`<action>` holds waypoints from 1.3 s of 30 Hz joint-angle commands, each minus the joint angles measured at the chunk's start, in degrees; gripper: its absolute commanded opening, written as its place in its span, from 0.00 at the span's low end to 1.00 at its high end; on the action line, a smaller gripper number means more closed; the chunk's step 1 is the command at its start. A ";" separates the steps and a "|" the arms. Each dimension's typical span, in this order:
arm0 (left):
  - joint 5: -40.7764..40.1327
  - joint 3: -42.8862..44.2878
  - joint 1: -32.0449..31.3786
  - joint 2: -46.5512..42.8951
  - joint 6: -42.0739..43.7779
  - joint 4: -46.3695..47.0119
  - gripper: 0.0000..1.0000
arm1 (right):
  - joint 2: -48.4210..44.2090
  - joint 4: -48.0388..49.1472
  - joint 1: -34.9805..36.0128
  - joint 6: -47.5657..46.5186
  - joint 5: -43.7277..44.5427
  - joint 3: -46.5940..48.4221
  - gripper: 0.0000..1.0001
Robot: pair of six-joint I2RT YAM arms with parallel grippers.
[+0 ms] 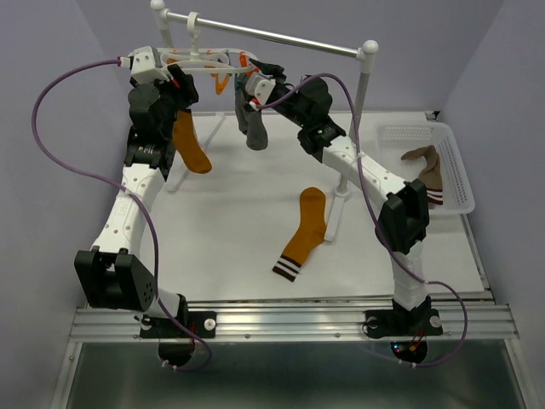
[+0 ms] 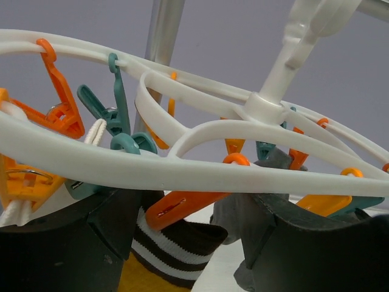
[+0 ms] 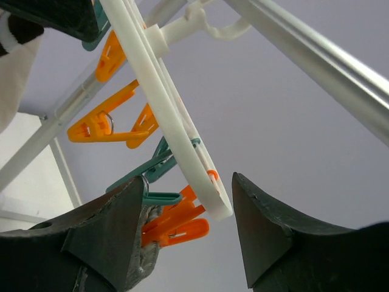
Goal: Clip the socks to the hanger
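The white hanger [image 1: 209,60] hangs by its hook from the rail, with orange and teal clips under it. A mustard sock [image 1: 192,146] with a striped cuff hangs below its left side. In the left wrist view an orange clip [image 2: 176,208] rests on that cuff [image 2: 176,243], between my left gripper's [image 2: 200,204] open fingers. A grey sock [image 1: 255,129] hangs at the hanger's right side. My right gripper [image 3: 187,182] is open around the hanger's rim [image 3: 200,176], with grey fabric [image 3: 143,261] and an orange clip [image 3: 176,228] against its left finger. A second mustard sock [image 1: 306,226] lies on the table.
A metal rail [image 1: 281,38] on white ball-topped posts [image 1: 368,51] crosses the back, and its feet stand mid-table. A white perforated basket [image 1: 460,183] at the right holds a brown striped sock [image 1: 428,166]. Purple cables loop beside both arms.
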 commanded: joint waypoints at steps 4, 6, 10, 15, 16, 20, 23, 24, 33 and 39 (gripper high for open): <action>1.31 1.74 0.53 -0.21 0.21 5.03 0.72 | 2.22 -3.14 -0.24 -5.09 1.05 5.41 0.58; 1.31 1.82 0.53 -0.04 0.12 5.12 0.72 | 2.48 -3.49 -0.24 -5.79 0.61 6.11 0.52; 1.57 2.26 0.62 0.05 0.12 5.03 0.72 | 3.36 -4.55 -0.24 -9.65 0.52 8.13 0.47; 2.27 2.70 0.70 0.31 0.30 4.94 0.72 | 3.71 -5.43 -0.24 -12.91 -0.71 10.14 0.43; 2.54 2.88 0.62 0.40 0.21 4.86 0.72 | 3.89 -5.78 -0.24 -13.88 -0.79 10.76 0.43; 3.68 4.02 0.70 1.02 0.04 4.51 0.72 | 4.50 -6.39 -0.24 -15.55 -1.06 11.73 0.37; 5.43 4.28 0.62 1.19 -0.58 4.77 0.72 | 4.42 -7.53 -0.24 -16.34 -0.71 11.47 0.30; 5.61 4.37 0.62 1.19 -0.75 4.85 0.72 | 4.42 -7.54 -0.24 -16.87 -0.53 11.21 0.28; 8.69 5.43 0.70 2.42 -1.11 4.77 0.72 | 0.91 -7.45 0.29 -17.84 0.70 7.43 0.07; 18.24 5.08 0.36 2.69 -0.41 4.77 0.72 | -4.45 -6.57 0.29 -20.21 2.19 0.75 0.06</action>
